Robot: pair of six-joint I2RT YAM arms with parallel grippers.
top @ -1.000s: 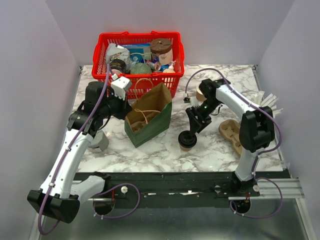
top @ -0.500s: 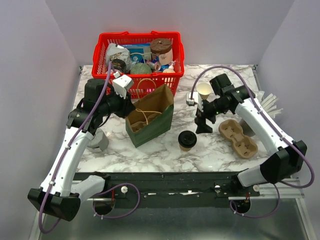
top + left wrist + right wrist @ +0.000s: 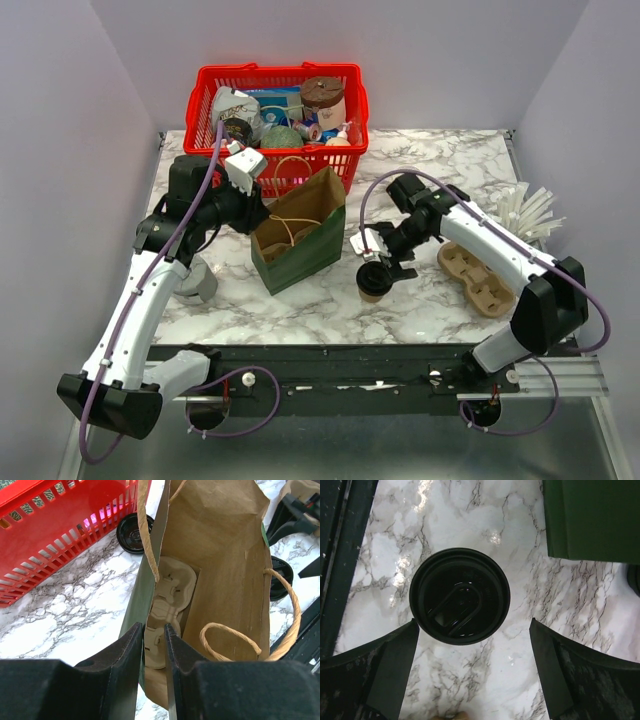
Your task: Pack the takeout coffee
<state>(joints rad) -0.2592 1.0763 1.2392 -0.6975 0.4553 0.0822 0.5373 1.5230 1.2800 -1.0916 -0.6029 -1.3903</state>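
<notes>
One coffee cup (image 3: pixel 373 283), tan with a black lid, stands low center on the desk (image 3: pixel 420 310). The right gripper (image 3: pixel 472 630) is spread wide either side of it, not touching. One bag (image 3: pixel 225 580), and the left gripper (image 3: pixel 154 635) is slightly apart, straddling its rim. Two carriers: one on the desk at right (image 3: pixel 477 277), and one inside the bag (image 3: pixel 167 605) that the left wrist view shows.

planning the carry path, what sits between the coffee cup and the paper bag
Nothing but bare marble table lies between the black-lidded cup and the green bag; the right wrist view shows it best.
</notes>
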